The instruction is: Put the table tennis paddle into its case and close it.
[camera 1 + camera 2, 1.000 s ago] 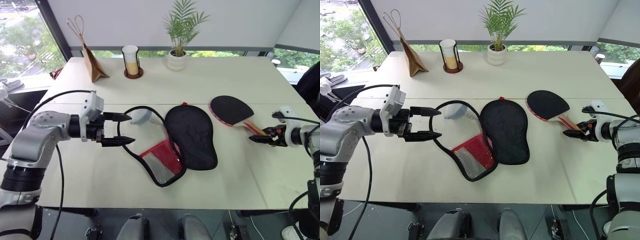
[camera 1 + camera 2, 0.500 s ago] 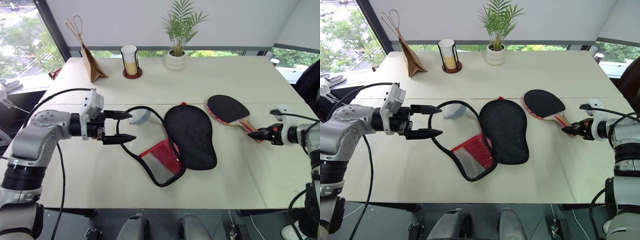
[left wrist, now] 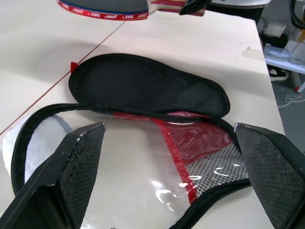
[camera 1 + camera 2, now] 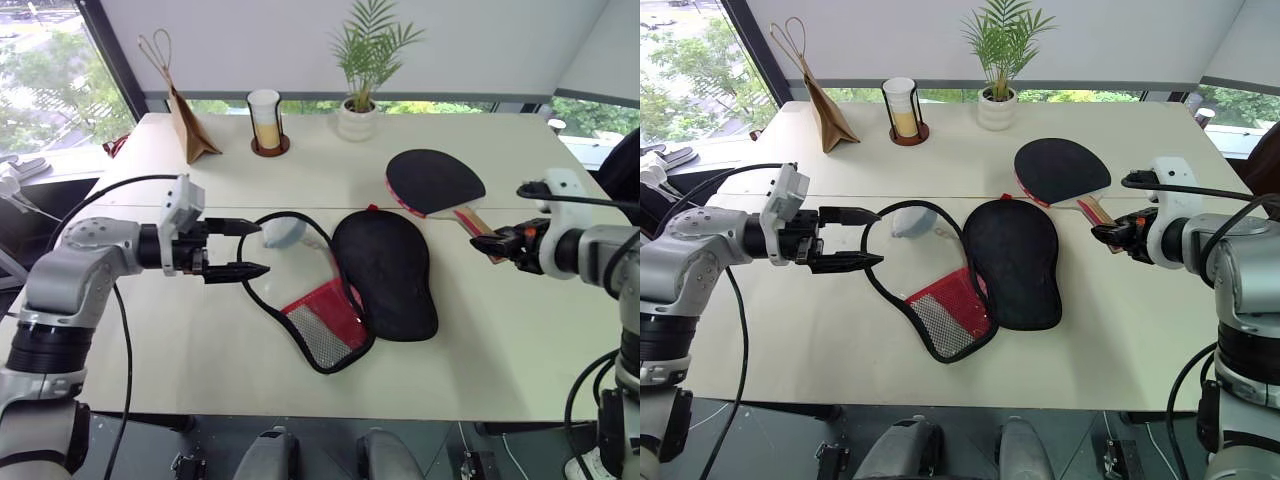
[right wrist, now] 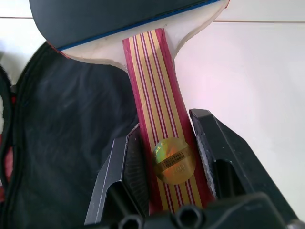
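The right tool (image 4: 483, 241) pinches the paddle (image 4: 434, 181) by its striped handle, holding the black blade raised just beyond the case (image 4: 385, 273). The case lies unzipped on the worktop (image 4: 180, 350). The left tool (image 4: 250, 250), fingers spread wide, hovers beside the case's open edge.

In front of me the cream table (image 4: 200, 340) carries the case (image 4: 385, 272), lying open and flat near its middle. A small grey-blue patch shows at the left of the case, inside the loop of its zip edge. Well beyond the case, along the far edge, stand a potted plant (image 4: 358, 108), a cup on a coaster (image 4: 265, 122) and a brown paper bag (image 4: 185, 125).
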Robot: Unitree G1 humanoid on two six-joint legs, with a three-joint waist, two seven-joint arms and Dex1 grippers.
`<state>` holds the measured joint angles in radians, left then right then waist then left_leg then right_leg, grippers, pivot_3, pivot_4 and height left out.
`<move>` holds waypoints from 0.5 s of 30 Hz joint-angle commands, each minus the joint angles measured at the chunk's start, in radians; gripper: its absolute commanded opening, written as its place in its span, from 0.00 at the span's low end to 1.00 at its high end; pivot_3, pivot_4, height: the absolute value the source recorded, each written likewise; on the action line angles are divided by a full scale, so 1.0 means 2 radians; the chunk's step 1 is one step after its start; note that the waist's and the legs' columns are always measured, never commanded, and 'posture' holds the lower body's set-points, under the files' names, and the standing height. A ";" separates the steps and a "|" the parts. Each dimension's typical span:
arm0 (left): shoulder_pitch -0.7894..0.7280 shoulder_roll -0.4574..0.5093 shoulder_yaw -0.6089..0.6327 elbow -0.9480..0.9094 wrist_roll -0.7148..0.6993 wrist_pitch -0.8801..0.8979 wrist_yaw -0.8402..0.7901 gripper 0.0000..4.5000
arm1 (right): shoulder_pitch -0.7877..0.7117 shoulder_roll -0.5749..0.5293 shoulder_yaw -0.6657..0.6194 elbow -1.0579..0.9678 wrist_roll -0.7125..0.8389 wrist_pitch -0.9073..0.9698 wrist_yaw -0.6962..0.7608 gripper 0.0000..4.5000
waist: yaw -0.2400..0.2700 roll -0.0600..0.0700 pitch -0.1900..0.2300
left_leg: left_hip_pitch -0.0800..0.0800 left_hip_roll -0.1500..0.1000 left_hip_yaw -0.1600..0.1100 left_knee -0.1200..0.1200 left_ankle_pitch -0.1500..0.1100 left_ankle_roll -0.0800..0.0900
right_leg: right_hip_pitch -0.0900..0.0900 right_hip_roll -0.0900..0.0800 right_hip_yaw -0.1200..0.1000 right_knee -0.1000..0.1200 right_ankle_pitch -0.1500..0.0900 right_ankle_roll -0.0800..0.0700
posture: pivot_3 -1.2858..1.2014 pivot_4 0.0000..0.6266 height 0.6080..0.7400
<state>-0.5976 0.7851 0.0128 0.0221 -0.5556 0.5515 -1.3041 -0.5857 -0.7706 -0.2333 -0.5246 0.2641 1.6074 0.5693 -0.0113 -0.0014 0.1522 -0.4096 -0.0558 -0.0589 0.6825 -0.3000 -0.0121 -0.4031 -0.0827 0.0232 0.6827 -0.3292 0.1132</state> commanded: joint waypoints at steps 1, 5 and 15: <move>-0.018 -0.002 -0.003 0.007 0.007 -0.017 -0.010 1.00 | 0.014 0.043 0.007 -0.066 0.022 0.004 -0.070 0.25 | -0.002 0.000 0.000 | 0.000 0.000 0.000 0.000 0.000 0.000 | 0.000 0.000 0.000 0.000 0.000 0.000 | 0.52 0.24 1.00; -0.023 -0.005 -0.007 0.017 0.012 -0.023 -0.016 1.00 | 0.044 0.092 0.015 -0.098 0.056 0.004 -0.146 0.25 | -0.003 0.000 0.000 | 0.000 0.000 0.000 0.000 0.000 0.000 | -0.001 0.000 0.000 0.000 0.000 0.000 | 0.52 0.24 1.00; -0.028 -0.005 -0.013 0.024 0.018 -0.025 -0.024 1.00 | 0.063 0.254 0.002 -0.095 0.200 0.004 -0.433 0.25 | -0.005 0.000 0.000 | 0.000 0.000 0.000 0.000 0.000 0.000 | -0.001 0.000 0.000 0.001 0.000 0.000 | 0.52 0.24 1.00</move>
<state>-0.6335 0.7717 -0.0207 0.0769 -0.5212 0.5145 -1.3456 -0.4334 -0.2779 -0.2040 -0.6820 0.5836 1.6077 -0.1978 -0.0216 -0.0016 0.1521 -0.4095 -0.0557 -0.0590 0.6819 -0.2996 -0.0128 -0.4048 -0.0819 0.0235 0.6845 -0.3292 0.1131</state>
